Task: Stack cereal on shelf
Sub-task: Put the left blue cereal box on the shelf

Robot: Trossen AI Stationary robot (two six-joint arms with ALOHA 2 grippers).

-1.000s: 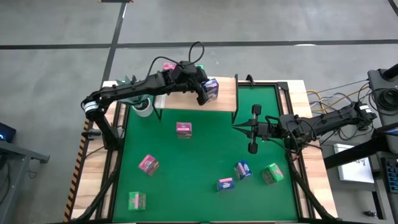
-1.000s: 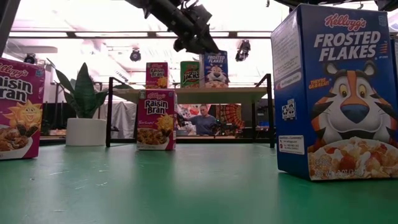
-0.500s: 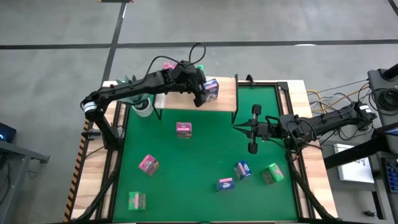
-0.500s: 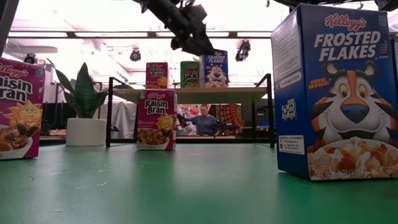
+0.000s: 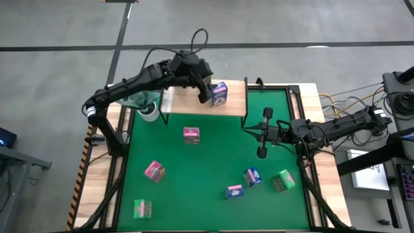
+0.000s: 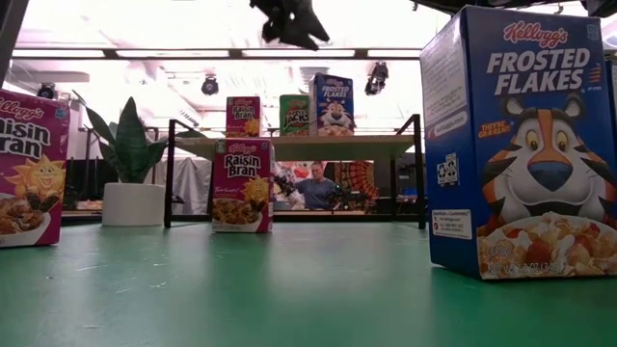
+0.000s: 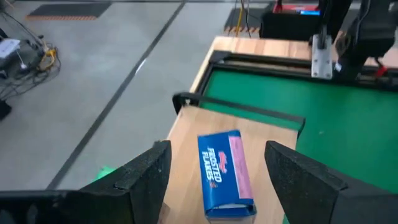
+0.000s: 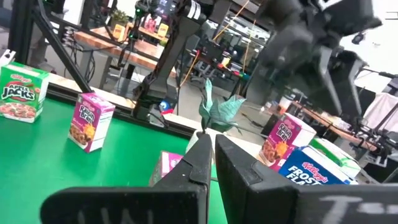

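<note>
Three cereal boxes stand in a row on the light-wood shelf [image 5: 194,102]: pink [image 6: 243,116], green [image 6: 296,115] and blue [image 6: 334,105]. The blue box [image 5: 218,93] stands upright on its base near the shelf's right end. My left gripper [image 5: 204,90] hovers open above it and touches nothing; in the left wrist view its fingers [image 7: 149,174] stand on either side of the blue box [image 7: 224,174], well above it. My right gripper [image 5: 248,133] is shut and hangs over the mat's right part, holding nothing.
Loose cereal boxes stand on the green mat: pink [image 5: 191,134], pink [image 5: 154,171], green [image 5: 142,208], blue [image 5: 251,176], blue [image 5: 234,191], green [image 5: 283,180]. A potted plant [image 6: 130,164] stands at the shelf's left end. A person sits in the room beyond the table [image 6: 314,185].
My left gripper has risen from beside the blue box and drawn back a little toward the table's far left. The blue box stays upright on the shelf where it was.
</note>
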